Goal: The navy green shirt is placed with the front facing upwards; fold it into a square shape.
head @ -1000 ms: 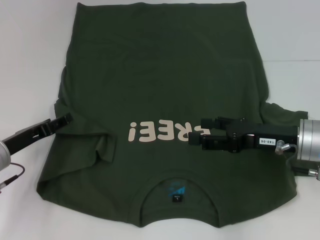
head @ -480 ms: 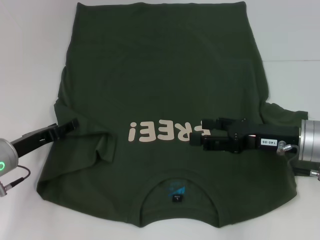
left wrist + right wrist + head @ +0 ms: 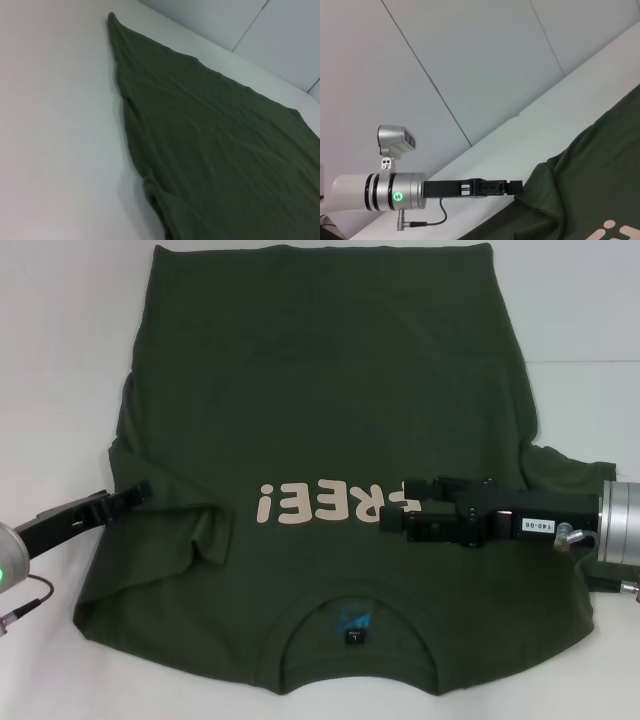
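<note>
The navy green shirt [image 3: 320, 390] lies spread on the white table, front up, collar toward me. Its cream "FREE!" lettering [image 3: 320, 505] reads upside down, and the neck label [image 3: 353, 625] shows inside the collar. My right gripper [image 3: 393, 503] hovers open well above the chest, at the right end of the lettering. My left gripper [image 3: 143, 489] rests at the shirt's left edge beside the tucked-in sleeve. The right wrist view shows that left gripper [image 3: 515, 187] touching the cloth edge [image 3: 600, 170]. In the left wrist view only the shirt's body [image 3: 210, 140] appears.
White table [image 3: 60, 360] surrounds the shirt on all sides. The right sleeve [image 3: 565, 470] sticks out past the right arm. A fold of cloth [image 3: 205, 530] bulges near the left sleeve. A grey panelled wall [image 3: 470, 60] stands behind the table.
My left gripper slid in to the shirt's left edge, then eased slightly back and down. My right gripper stayed where it was. The shirt itself has not shifted.
</note>
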`<control>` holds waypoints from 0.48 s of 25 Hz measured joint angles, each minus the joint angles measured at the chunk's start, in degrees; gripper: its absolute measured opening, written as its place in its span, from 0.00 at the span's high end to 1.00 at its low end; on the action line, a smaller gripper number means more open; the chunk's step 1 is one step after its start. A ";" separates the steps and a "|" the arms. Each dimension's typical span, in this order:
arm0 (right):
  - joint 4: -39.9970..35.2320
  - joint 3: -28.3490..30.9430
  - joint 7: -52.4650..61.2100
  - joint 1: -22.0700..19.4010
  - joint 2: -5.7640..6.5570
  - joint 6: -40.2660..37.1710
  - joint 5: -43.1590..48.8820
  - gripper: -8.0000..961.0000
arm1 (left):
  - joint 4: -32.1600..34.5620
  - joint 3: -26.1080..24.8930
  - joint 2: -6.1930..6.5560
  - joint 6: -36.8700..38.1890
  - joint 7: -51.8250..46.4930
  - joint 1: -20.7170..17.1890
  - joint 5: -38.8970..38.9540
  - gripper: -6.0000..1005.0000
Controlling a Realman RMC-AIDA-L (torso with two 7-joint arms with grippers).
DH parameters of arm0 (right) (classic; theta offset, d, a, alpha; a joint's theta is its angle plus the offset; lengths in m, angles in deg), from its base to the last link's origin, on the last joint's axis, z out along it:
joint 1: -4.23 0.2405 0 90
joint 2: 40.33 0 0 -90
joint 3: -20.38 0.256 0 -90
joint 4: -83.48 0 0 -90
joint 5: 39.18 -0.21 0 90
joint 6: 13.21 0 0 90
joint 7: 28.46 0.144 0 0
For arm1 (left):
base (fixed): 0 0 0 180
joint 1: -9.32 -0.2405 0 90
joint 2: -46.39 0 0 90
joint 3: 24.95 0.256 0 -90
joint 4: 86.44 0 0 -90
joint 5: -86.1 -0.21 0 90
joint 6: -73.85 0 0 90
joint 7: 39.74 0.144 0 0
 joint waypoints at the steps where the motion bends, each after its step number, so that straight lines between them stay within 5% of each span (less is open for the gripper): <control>1: 0.01 -0.01 0.00 0.00 0.00 0.01 0.01 0.04 | 0.05 -0.01 0.00 -0.01 0.00 -0.08 0.00 0.25; 12: 0.01 0.01 0.00 0.00 0.00 0.05 0.03 0.04 | -0.36 0.68 0.00 -0.39 0.01 0.24 0.01 0.25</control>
